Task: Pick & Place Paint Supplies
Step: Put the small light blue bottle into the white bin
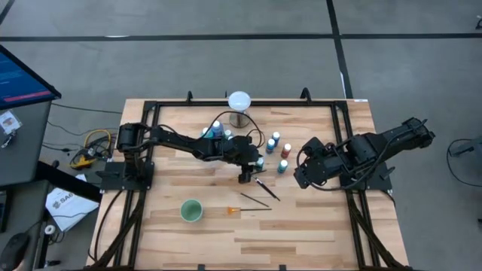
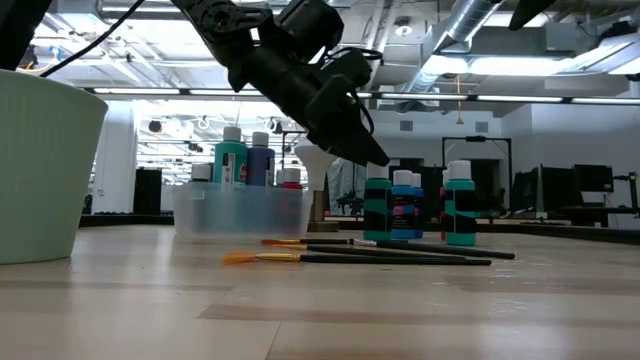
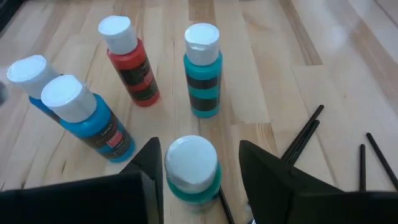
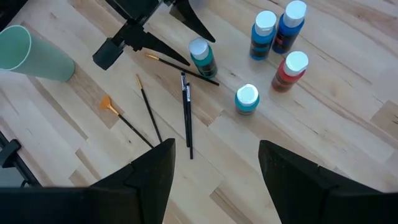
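Note:
My left gripper (image 3: 199,155) is open and low over the table's middle, one finger on each side of a teal, white-capped bottle (image 3: 191,171) that stands upright on its base. Beyond it stand a second teal bottle (image 3: 203,71), a red one (image 3: 130,62) and two blue ones (image 3: 87,118). Several thin dark brushes (image 1: 260,194) lie flat on the table nearby, one of them orange-tipped (image 1: 233,209). A clear tub (image 1: 216,132) holds more bottles. My right gripper (image 4: 214,180) is open and hovers above the table's right part, away from the bottles.
A white globe on a stand (image 1: 239,101) sits near the far edge, behind the tub. A pale green cup (image 1: 191,211) stands toward the near left. The black frame rails (image 1: 343,135) run along the table's sides. Bare wood shows along the near edge (image 1: 301,241).

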`<state>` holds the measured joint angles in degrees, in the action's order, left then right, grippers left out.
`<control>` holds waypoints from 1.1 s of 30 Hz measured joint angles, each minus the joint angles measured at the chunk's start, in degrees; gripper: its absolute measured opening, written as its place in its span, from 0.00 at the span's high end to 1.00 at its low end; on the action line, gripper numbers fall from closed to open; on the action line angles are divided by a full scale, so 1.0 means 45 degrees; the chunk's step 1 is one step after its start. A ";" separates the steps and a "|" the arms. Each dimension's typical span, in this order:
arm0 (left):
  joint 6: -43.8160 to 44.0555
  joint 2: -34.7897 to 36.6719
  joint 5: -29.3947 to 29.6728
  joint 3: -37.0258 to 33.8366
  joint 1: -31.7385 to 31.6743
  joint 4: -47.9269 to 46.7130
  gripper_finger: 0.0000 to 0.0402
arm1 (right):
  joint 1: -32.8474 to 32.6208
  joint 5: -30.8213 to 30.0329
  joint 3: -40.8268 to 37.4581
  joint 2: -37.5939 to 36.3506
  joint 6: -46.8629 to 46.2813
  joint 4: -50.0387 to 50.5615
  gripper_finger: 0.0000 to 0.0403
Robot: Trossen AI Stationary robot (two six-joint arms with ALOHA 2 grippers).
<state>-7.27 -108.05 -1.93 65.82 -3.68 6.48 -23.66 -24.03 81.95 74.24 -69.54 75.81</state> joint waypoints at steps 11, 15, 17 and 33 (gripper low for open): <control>-0.0078 0.0000 -0.0578 0.0000 0.0015 0.0000 0.98 | 0.0000 0.0000 0.0000 0.0000 -0.0023 0.0064 0.44; -0.0032 0.0005 -0.0566 0.0000 0.0015 0.0000 1.00 | 0.0000 -0.0005 0.0000 0.0000 0.0001 0.0083 0.44; 0.0021 0.0036 -0.0563 0.0000 0.0015 -0.0014 1.00 | 0.0000 -0.0005 0.0000 0.0000 -0.0004 0.0086 0.44; 0.0085 0.2381 0.0970 -0.0010 -0.0010 -0.0498 1.00 | 0.0000 -0.0060 0.0000 0.0000 -0.0457 0.0091 0.44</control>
<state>-6.89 -97.33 2.43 65.78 -3.73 4.24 -23.66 -24.30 81.95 74.24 -71.60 76.22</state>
